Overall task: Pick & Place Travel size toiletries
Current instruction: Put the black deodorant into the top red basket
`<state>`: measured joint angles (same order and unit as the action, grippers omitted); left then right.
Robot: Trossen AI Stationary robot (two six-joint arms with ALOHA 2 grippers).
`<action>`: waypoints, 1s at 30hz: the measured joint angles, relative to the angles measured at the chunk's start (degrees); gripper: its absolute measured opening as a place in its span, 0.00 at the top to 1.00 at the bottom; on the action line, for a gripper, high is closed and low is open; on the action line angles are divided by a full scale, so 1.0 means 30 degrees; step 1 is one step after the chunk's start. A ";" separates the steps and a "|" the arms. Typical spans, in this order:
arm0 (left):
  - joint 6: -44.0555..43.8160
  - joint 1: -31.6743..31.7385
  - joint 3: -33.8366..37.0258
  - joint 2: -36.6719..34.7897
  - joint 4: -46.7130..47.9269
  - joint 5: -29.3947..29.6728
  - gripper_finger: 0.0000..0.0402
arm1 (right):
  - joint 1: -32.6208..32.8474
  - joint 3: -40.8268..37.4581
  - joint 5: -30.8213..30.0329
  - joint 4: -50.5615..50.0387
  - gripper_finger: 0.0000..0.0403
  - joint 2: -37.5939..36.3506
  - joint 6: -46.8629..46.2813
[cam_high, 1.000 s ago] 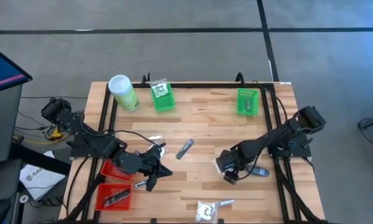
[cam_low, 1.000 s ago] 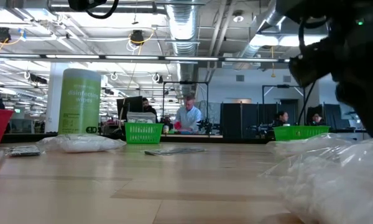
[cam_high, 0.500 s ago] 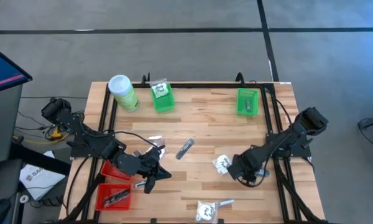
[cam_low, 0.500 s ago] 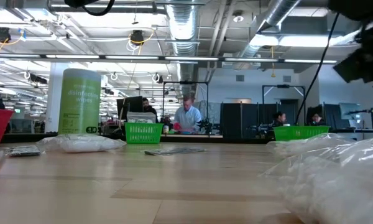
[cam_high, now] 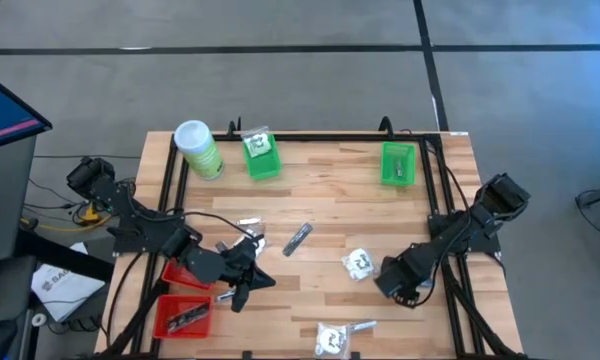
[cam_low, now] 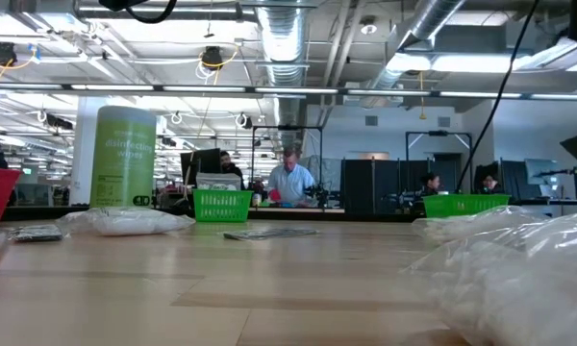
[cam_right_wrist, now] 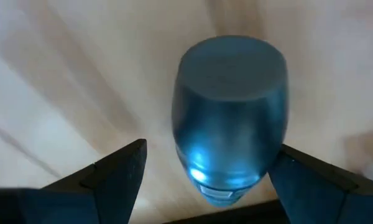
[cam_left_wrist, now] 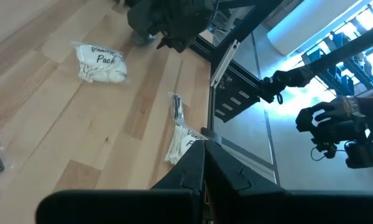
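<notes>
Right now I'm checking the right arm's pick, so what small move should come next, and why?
Probably lower and close the right gripper: its jaws stand open on either side of the blue rounded tube, which lies on the wooden table, not yet gripped.

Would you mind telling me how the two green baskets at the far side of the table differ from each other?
The left green basket sits beside the light-green canister; the right green basket sits near the table's right rail, well away from it. The left green basket holds a white packet that sticks up over its rim; the right green basket holds a slim dark item lying low inside. Both are small green plastic baskets.
</notes>
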<state>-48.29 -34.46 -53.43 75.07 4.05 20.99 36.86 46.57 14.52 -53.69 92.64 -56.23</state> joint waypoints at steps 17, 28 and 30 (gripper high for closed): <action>0.0160 0.0007 0.0007 0.0000 -0.0007 0.0000 1.00 | -0.0651 0.0022 0.0227 0.1143 0.43 0.0000 -0.1575; 0.0168 0.0007 0.0007 0.0000 -0.0007 0.0199 1.00 | -0.1905 0.0108 0.0749 0.2549 0.51 -0.0007 -0.2132; 0.0175 0.0047 0.0007 0.0000 0.0000 0.0472 1.00 | -0.1989 0.0147 0.0696 0.2620 0.48 0.0000 -0.2129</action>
<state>-47.77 -34.32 -53.41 75.07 4.05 22.41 30.89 47.01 16.61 -45.83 92.64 -62.61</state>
